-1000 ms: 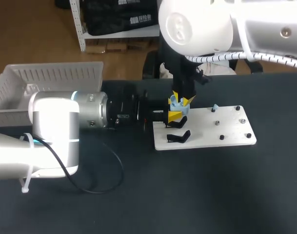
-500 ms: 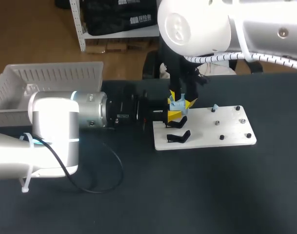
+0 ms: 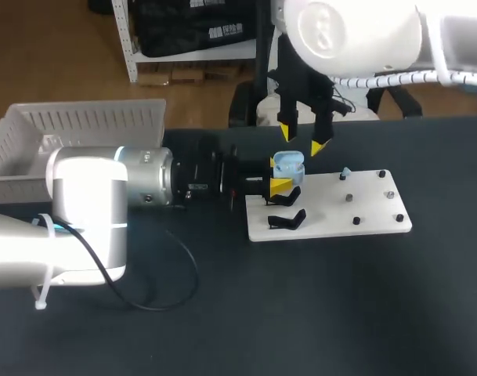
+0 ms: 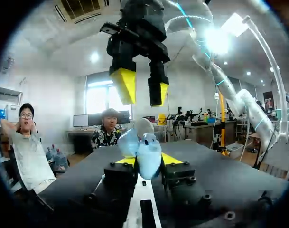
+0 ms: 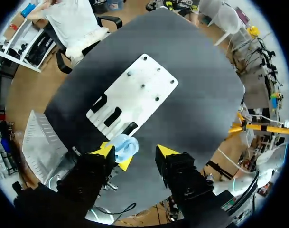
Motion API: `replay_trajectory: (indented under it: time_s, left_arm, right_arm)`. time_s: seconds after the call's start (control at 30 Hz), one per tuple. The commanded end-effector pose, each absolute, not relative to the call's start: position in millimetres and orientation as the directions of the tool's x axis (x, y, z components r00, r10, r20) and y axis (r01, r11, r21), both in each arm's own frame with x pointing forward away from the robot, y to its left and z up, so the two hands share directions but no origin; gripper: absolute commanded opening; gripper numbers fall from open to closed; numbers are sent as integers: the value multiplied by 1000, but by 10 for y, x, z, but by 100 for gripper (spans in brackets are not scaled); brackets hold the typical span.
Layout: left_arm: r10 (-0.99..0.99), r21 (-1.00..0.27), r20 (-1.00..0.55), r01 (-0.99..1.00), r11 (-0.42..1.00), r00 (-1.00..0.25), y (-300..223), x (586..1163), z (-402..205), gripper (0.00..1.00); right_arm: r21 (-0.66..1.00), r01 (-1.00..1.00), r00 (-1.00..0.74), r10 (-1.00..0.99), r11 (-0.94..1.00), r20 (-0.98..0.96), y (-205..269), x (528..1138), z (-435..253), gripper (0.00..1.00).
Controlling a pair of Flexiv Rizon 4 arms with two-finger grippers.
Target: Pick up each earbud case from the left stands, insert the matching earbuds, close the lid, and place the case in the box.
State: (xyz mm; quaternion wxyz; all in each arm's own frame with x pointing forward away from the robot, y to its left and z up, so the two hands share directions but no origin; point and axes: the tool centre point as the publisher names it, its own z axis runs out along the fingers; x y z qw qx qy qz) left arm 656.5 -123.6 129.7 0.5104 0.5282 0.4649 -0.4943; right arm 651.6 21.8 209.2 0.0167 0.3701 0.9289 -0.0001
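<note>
**Case clamped, lid up**

The box (image 3: 81, 124) is seen by the counter's left edge. The earbud case (image 3: 287, 165) is gripped by the left claw (image 4: 145, 160) at the white board's (image 3: 363, 210) left end. The right claw (image 3: 301, 141) is held spread above it. The case should be kept level while earbuds are fetched.

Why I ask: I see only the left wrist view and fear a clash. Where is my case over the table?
Observer: The earbud case in the left claw is at the white plate's end nearest the white basket.
Operator: Any earbuds on the plate?
Observer: One small blue piece, likely an earbud, stands near its far edge.
Operator: And the box?
Observer: The white basket sits by the table's far left corner.
</note>
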Motion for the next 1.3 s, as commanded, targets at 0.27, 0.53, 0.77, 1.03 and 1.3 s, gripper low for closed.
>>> replay_trajectory:
  time_s: [0.27, 0.53, 0.77, 1.03, 1.3]
  left_arm:
    - [-18, 84, -996, 996, -44, 83, -1239, 6561, 1285, 0]
    - [-18, 84, -996, 996, -44, 83, -1239, 6561, 1285, 0]
    - [-18, 84, -996, 996, -44, 83, -1239, 6561, 1285, 0]
    - [-18, 84, -996, 996, -44, 83, -1239, 6561, 1285, 0]
    - [-18, 84, -996, 996, -44, 83, -1239, 6561, 1285, 0]
  right_arm:
    - [95, 582, -808, 587, 808, -45, -227, 6557, 1931, 58]
    - [117, 420, -895, 432, 900, -109, -383, 6746, 1858, 48]
    - [65, 196, -954, 206, 978, -220, -483, 6892, 1712, 50]
    - [70, 76, -977, 88, 995, -193, -702, 7116, 1408, 49]
    - [75, 7, -988, 18, 997, -154, -856, 7272, 1036, 56]
